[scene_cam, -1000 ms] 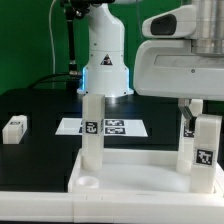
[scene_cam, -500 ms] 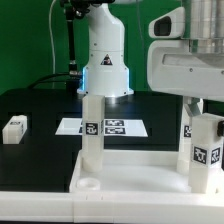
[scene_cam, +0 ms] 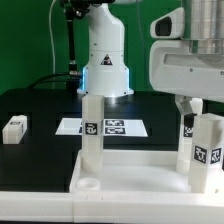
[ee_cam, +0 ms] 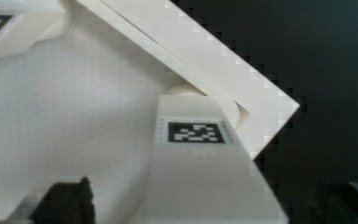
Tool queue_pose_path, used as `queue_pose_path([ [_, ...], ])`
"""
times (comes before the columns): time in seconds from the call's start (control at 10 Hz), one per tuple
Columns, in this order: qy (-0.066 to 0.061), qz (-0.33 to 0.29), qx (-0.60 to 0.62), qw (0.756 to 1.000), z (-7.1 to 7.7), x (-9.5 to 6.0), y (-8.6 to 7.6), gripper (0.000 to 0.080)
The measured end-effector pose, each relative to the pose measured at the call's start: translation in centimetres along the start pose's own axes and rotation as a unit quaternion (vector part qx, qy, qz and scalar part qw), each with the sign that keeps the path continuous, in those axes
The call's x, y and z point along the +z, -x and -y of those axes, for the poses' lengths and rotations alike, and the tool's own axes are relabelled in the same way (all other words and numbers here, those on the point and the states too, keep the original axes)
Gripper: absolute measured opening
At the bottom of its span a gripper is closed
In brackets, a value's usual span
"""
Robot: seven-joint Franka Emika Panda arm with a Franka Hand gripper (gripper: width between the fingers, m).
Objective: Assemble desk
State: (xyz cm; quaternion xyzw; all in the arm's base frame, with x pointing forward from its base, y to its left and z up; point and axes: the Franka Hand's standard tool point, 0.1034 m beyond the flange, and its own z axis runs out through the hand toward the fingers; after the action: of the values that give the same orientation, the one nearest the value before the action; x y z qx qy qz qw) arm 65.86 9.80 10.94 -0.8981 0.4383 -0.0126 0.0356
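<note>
Desk (scene_cam: 140, 192) partly built on the black counter (scene_cam: 40, 105), with the arm (scene_cam: 188, 55) over the 4 o'clock leg (scene_cam: 208, 150).

Exterior view: the white tabletop (scene_cam: 125, 172) lies at 6 o'clock on the counter. The 7 o'clock leg (scene_cam: 92, 130) stands upright in one of its corners, and the 4 o'clock leg stands upright right beneath the arm's big white head at 2 o'clock. What looks like a third leg (scene_cam: 186, 128) stands just behind that one, though the arm half hides it. A loose leg (scene_cam: 14, 128) lies alone at 9 o'clock, well apart from the tabletop. The marker board (scene_cam: 112, 127) lies flat near the centre, in front of the robot's base (scene_cam: 105, 60) at 12 o'clock. Wrist view: the fingers (ee_cam: 69, 202) stand wide, one dark tip on either side of the tagged leg, and neither touches it. That leg stands at the tabletop's rimmed corner, with black counter beyond.
</note>
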Motion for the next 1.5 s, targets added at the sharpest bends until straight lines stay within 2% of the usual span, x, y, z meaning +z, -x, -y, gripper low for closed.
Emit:
queue_pose_path([
  [0.3,0.001,0.0,-0.166,0.986,0.15,0.02,0.31,0.0649],
  [0.7,0.006,-0.002,-0.343,0.939,0.19,0.16,0.5,0.0649],
  [1.0,0.009,-0.003,-0.486,0.874,0.24,0.02,0.37,0.0649],
  [1.2,0.011,-0.004,-0.54,0.841,0.22,-0.01,0.28,0.0649],
  [1.3,0.011,-0.003,-0.565,0.825,0.19,-0.02,0.22,0.0649],
  [1.5,0.012,-0.003,-0.586,0.81,0.07,-0.02,0.01,0.0649],
])
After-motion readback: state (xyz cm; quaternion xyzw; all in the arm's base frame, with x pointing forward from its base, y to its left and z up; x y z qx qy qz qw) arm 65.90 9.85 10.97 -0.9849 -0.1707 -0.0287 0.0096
